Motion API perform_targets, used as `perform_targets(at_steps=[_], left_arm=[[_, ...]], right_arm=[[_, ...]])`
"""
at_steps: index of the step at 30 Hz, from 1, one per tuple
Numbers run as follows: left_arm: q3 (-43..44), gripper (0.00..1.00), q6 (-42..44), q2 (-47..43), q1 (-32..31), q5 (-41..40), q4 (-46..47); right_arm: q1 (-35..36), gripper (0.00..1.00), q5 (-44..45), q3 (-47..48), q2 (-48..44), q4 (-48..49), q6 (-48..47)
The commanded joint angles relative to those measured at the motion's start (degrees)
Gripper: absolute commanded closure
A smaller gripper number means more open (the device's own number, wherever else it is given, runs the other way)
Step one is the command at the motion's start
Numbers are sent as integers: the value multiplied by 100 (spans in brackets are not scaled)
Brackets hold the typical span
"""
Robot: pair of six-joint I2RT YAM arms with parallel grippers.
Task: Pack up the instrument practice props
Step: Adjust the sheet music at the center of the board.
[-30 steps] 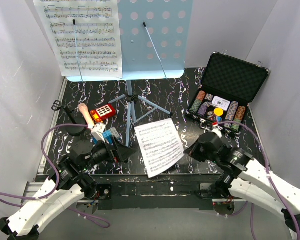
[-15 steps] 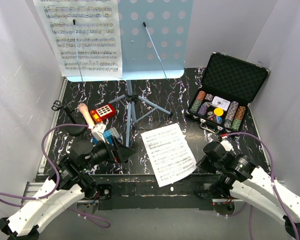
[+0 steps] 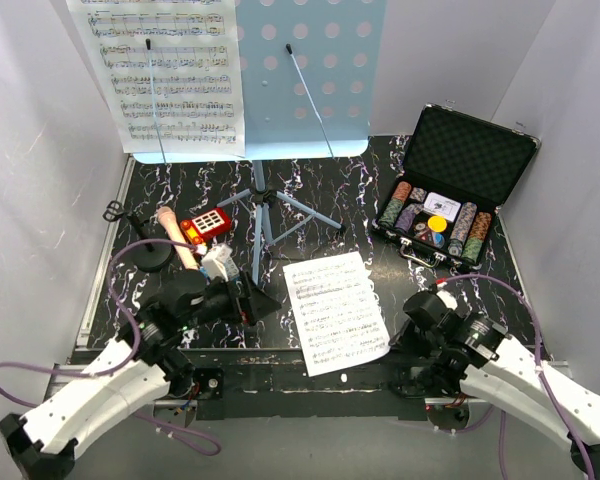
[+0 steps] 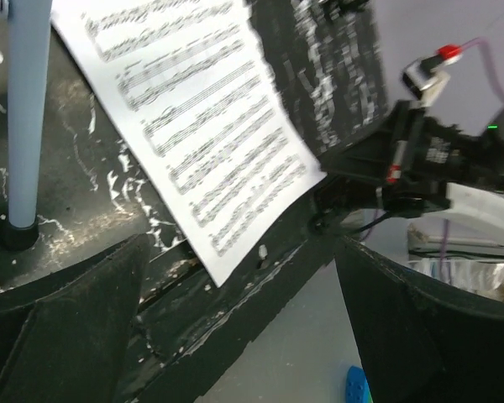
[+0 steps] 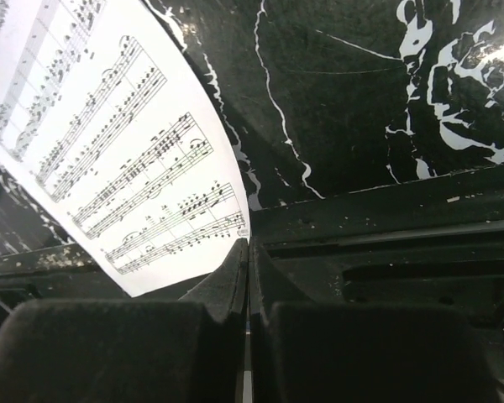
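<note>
Down in the lower middle of the top view, a loose sheet-music page (image 3: 338, 310) lies flat on the black marbled table (image 3: 365, 195), its near end reaching past the table's front edge. The right gripper (image 3: 398, 343) sits low at the page's lower right corner, jaws pressed fully together. In the right wrist view its fingertips (image 5: 232, 273) meet exactly where that corner ends — whether any paper is pinched between them I cannot tell.

The left gripper (image 3: 248, 300) hovers in the lower left of the top view, just left of the page, with its jaws spread wide and nothing between them. Its wrist view shows the two dark fingers (image 4: 67, 327) at the bottom corners of the frame. The page runs diagonally from the upper left towards the middle, and a light-blue tripod leg with a black foot stands at the left edge.

The light-blue music stand (image 3: 310, 80) stands upright at the top centre, its perforated desk facing the camera and its tripod legs spread on the table below. A second printed page (image 3: 165, 75) rests on the left half of the desk under a thin wire arm. The microphone (image 3: 172, 232) — pale head, black round base — sits at the left of the table, just beside a red keypad gadget (image 3: 205, 222). At the upper right the black poker-chip case (image 3: 460, 190) lies open, with chips in rows along its front.
</note>
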Motion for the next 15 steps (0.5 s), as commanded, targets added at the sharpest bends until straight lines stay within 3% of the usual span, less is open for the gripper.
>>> perform_targets(at_steps=[1, 4, 5, 6, 10, 15], left_arm=[[147, 10, 293, 1052, -22, 288, 123], [209, 12, 338, 1256, -48, -62, 96], [218, 12, 338, 1265, -57, -151, 96], [227, 11, 338, 1274, -48, -212, 88], [210, 11, 312, 1169, -48, -274, 52], [131, 11, 189, 467, -48, -494, -114]], right_arm=[[34, 94, -36, -11, 394, 296, -30], [35, 56, 15, 103, 264, 438, -154], [35, 50, 112, 182, 176, 412, -232], [35, 30, 191, 304, 114, 368, -294], [52, 25, 420, 954, 306, 323, -934], [333, 28, 52, 1385, 1533, 1736, -1998]])
